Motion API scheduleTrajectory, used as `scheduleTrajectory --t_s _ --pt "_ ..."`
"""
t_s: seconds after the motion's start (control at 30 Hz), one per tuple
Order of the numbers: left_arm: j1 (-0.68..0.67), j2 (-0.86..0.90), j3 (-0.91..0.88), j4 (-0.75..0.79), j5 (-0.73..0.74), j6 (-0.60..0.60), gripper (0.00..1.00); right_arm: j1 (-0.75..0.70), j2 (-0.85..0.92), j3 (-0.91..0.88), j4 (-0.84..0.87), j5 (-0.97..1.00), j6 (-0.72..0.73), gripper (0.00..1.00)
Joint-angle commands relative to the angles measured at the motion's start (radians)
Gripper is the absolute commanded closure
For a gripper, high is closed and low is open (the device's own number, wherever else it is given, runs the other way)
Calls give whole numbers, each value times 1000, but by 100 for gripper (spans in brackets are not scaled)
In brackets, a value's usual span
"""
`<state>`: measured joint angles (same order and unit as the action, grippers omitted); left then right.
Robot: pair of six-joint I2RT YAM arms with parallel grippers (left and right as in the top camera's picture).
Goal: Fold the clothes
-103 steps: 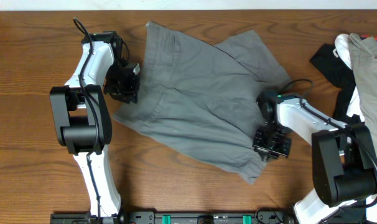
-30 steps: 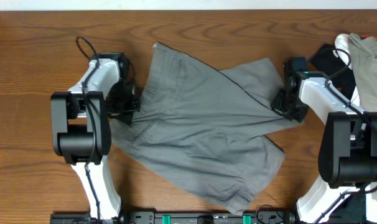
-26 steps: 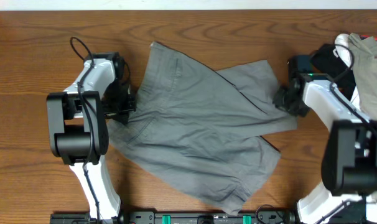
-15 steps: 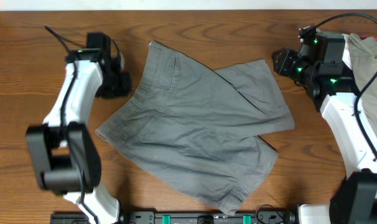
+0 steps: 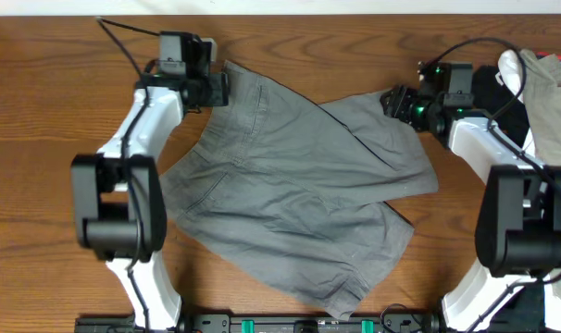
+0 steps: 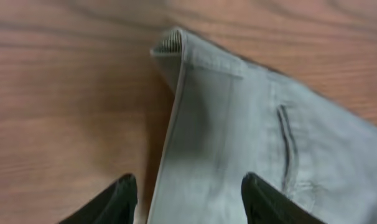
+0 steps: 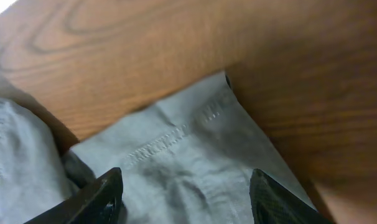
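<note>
The grey-olive shorts (image 5: 299, 194) lie flat across the middle of the table, one leg lapping over the other. My left gripper (image 5: 216, 90) hovers at their far left waistband corner, open. In the left wrist view its dark fingertips (image 6: 127, 190) straddle the cloth's edge (image 6: 226, 124) with nothing pinched; the left gripper (image 6: 188, 180) is above the fabric. My right gripper (image 5: 393, 100) is at the far right leg-hem corner, also open. In the right wrist view the stitched hem corner (image 7: 195, 130) lies under the right gripper (image 7: 187, 177).
A pile of other garments sits at the right edge: black (image 5: 489, 92), white (image 5: 512, 69) and beige-tan (image 5: 549, 102). Bare wooden table (image 5: 40, 139) lies to the left and along the far edge.
Both grippers let go of the shorts' side edges, opened, and moved up to the far corners. The shorts settled flat and have not shifted since.
</note>
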<state>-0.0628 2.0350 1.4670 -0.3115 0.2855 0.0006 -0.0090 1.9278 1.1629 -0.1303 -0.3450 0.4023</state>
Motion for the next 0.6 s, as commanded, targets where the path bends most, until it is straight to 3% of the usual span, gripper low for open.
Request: scheduleTrajectory --t_s 0.0,0.13,0.2,0.33,0.57 --pt "6 59 -1 68 2 6 44 1 35 -3 8 -26 12 36" --pt "4 114 -1 136 37 3 44 1 61 -3 26 -22 12 35" --pt "4 135 -1 138 71 2 52 1 68 -3 42 -16 12 35" --pt "5 150 -1 80 76 3 91 1 74 -3 78 31 13 36" --pt "7 150 -1 31 77 2 94 5 117 -3 127 57 47 39"
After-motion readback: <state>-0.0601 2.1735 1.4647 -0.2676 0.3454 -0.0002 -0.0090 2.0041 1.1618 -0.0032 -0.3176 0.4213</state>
